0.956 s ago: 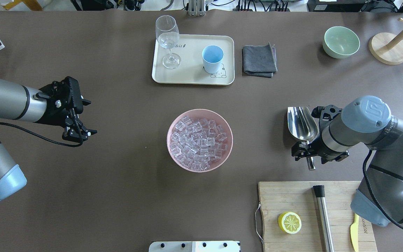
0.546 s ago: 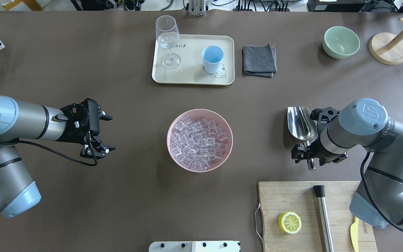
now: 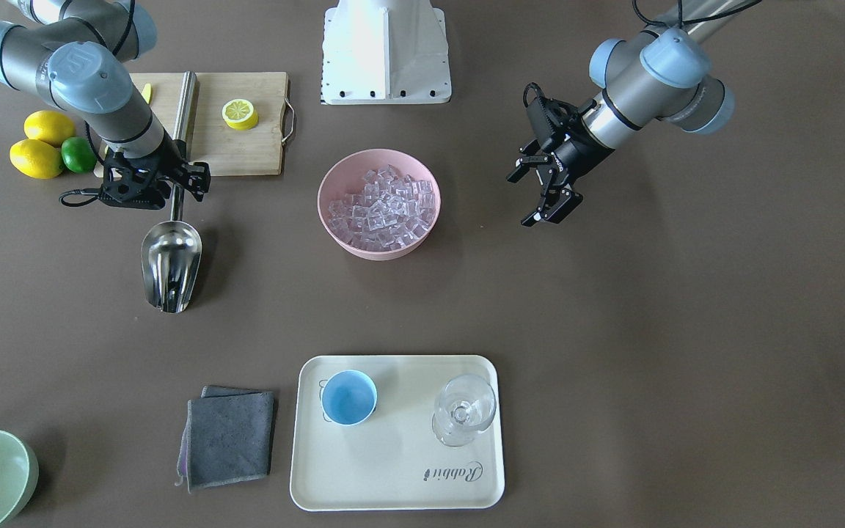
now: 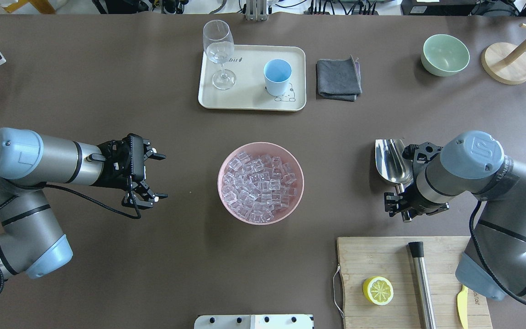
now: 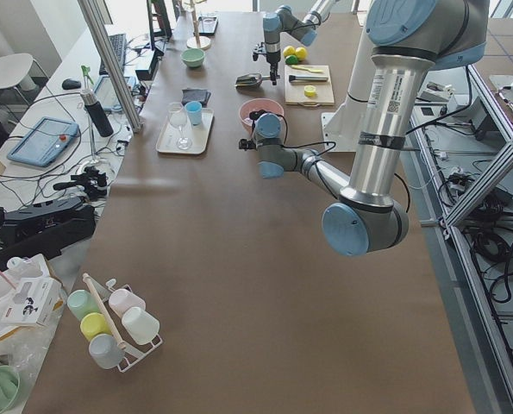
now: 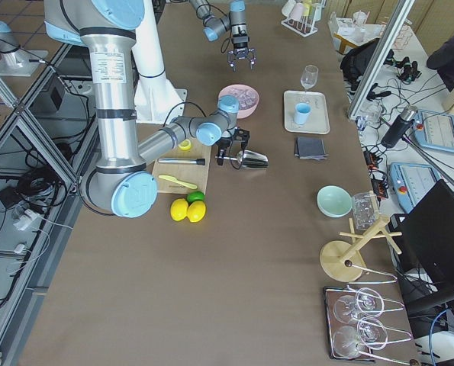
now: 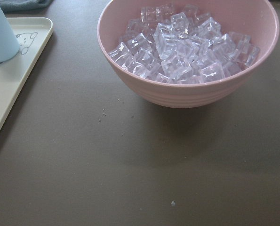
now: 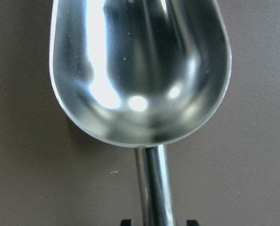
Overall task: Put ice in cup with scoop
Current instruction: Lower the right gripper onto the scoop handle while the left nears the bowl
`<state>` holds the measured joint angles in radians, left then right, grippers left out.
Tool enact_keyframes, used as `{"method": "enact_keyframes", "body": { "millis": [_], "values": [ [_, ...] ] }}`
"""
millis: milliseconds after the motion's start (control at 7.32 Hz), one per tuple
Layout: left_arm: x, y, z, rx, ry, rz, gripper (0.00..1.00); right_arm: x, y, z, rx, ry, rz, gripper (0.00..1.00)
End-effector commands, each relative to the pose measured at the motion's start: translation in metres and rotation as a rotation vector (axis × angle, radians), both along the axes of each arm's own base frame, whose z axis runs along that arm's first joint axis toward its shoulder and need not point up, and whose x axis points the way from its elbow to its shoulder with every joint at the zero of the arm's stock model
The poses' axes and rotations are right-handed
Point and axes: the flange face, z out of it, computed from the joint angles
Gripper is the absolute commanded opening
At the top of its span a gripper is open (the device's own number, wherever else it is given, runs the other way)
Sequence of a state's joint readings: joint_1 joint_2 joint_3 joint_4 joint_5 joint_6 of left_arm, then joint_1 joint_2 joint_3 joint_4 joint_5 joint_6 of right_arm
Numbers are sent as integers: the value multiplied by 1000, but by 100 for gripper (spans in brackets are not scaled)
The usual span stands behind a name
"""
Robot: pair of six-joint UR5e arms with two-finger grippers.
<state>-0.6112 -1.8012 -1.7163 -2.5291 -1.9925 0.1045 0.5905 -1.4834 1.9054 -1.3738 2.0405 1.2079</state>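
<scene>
Scoop (image 4: 393, 160) — empty, flat on counter (image 4: 107, 68), right of bowl (image 4: 223, 165). Right pincer (image 4: 403, 211) straddles its handle, jaws spread, likely for pickup. Ice (image 4: 259, 183) in bowl. Cup (image 4: 277, 75) beyond bowl, unfilled. Left pincer (image 4: 160, 177) — spread, left of bowl.

I read one clear word, "Rabbit", in script on the tray (image 3: 393, 455), upside down in the front-facing view. From overhead I catch only its tail, "bit", beside the glass (image 4: 219, 50). The right arm's (image 4: 473, 155) cap bears a logo I read as "UR". Small print on the knife (image 4: 462, 301) is illegible to me.
</scene>
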Motion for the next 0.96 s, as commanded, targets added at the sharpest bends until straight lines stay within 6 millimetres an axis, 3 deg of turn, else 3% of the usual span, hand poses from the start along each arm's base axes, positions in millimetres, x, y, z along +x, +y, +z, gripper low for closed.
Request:
{"method": "enact_keyframes", "body": {
  "millis": [0, 273, 410, 546, 819],
  "values": [
    [25, -17, 2, -13, -5, 31, 98, 4, 3, -2, 11, -8, -17, 0],
    [44, -30, 1, 1, 21, 46, 98, 4, 3, -3, 18, -10, -24, 0],
    [43, -30, -1, -3, 28, 74, 98, 6, 5, -7, 41, -16, -45, 0],
    [43, -33, 2, -13, 23, 82, 98, 23, 12, -25, 94, -49, -66, 0],
    [53, -45, -4, -9, 30, 76, 98, 86, -20, -30, 293, -55, -127, 0]
  ]
}}
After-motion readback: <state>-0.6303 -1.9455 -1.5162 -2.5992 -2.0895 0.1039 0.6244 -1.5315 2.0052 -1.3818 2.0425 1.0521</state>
